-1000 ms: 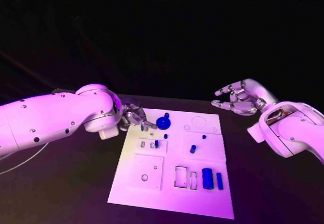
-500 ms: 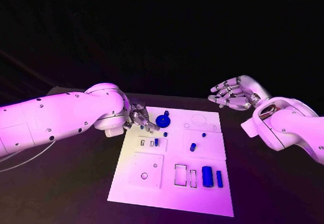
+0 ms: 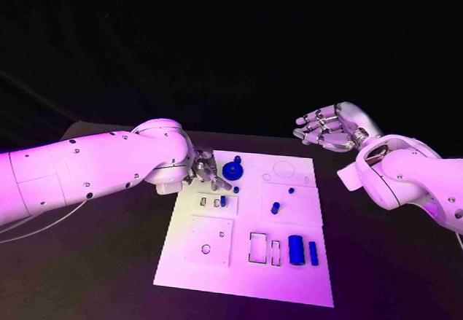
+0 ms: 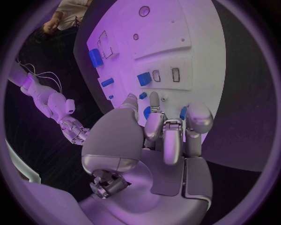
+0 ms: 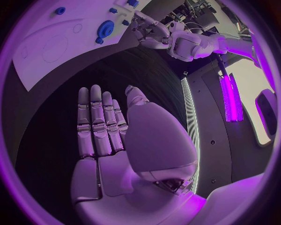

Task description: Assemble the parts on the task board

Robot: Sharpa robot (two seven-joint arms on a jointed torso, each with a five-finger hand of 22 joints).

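The white task board (image 3: 240,277) lies in the middle of the table. A blue gear (image 3: 233,172) stands near its far left corner, also seen as the gear (image 5: 105,28). Small blue pieces (image 3: 276,208) sit mid-board, and a blue cylinder (image 3: 295,250) and a blue bar (image 3: 313,253) lie to the near right. My left hand (image 3: 204,168) hovers with bent, parted fingers just left of the gear; I see nothing held in the left hand (image 4: 166,133). My right hand (image 3: 328,128) is raised beyond the board's far right corner, its fingers (image 5: 96,122) stretched out and holding nothing.
Empty recesses mark the board: a round outline (image 3: 285,171) at the far right and rectangular slots (image 3: 257,251) near the front. Bare black table (image 3: 88,268) runs around the board on all sides.
My left arm has swung further in toward the board, its hand staying beside the gear. My right hand has drifted a little left and lower.
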